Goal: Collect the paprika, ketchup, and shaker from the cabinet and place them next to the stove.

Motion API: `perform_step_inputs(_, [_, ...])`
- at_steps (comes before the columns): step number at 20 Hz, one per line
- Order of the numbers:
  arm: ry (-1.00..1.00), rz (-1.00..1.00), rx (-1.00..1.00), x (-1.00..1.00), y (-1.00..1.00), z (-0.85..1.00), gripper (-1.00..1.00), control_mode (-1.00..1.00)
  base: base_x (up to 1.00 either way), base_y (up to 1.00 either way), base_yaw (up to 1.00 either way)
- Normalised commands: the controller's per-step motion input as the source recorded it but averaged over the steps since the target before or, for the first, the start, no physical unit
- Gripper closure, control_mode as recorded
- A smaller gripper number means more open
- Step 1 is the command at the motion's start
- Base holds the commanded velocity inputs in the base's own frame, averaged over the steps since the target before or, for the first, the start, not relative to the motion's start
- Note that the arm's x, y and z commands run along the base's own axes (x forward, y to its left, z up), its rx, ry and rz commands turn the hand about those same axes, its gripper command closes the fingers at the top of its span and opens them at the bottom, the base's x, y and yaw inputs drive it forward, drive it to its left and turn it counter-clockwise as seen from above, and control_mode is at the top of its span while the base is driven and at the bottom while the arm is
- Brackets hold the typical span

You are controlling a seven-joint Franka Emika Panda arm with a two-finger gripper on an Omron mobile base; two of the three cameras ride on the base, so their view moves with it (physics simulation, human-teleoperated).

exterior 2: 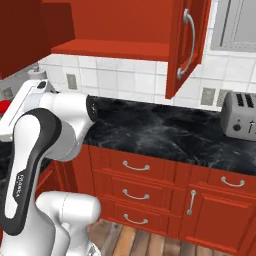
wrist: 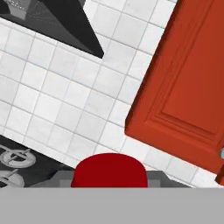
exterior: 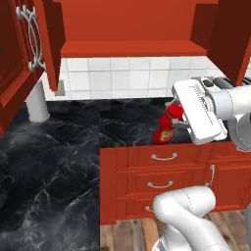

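In the left base view the cabinet (exterior: 132, 48) hangs open with its red shelf bare. Below it, the gripper (exterior: 177, 119) is clamped narrowly on the ketchup (exterior: 167, 125), a red bottle tilted above the black marble counter (exterior: 73, 127), close to its front edge. The right base view adds a silver toaster (exterior 2: 241, 116) far right on the counter, and the arm blocks the bottle. The hand view alone shows the stove (wrist: 17, 159) at lower left, with the ketchup's red cap at the bottom centre and a cabinet door (wrist: 188, 78) at right.
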Motion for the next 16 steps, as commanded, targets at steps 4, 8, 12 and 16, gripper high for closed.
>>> perform_step_inputs(4, [0.00,0.00,0.00,0.00,0.00,0.00,1.00,1.00,-0.39,0.01,0.31])
perform_step_inputs(8, [0.00,0.00,0.00,0.00,0.00,0.00,1.00,1.00,0.03,-0.01,0.39])
perform_step_inputs(12, [0.00,0.00,0.00,0.00,0.00,0.00,1.00,1.00,0.01,-0.17,0.40])
perform_step_inputs(16, [0.00,0.00,0.00,0.00,0.00,0.00,1.00,1.00,-0.29,-0.15,0.39])
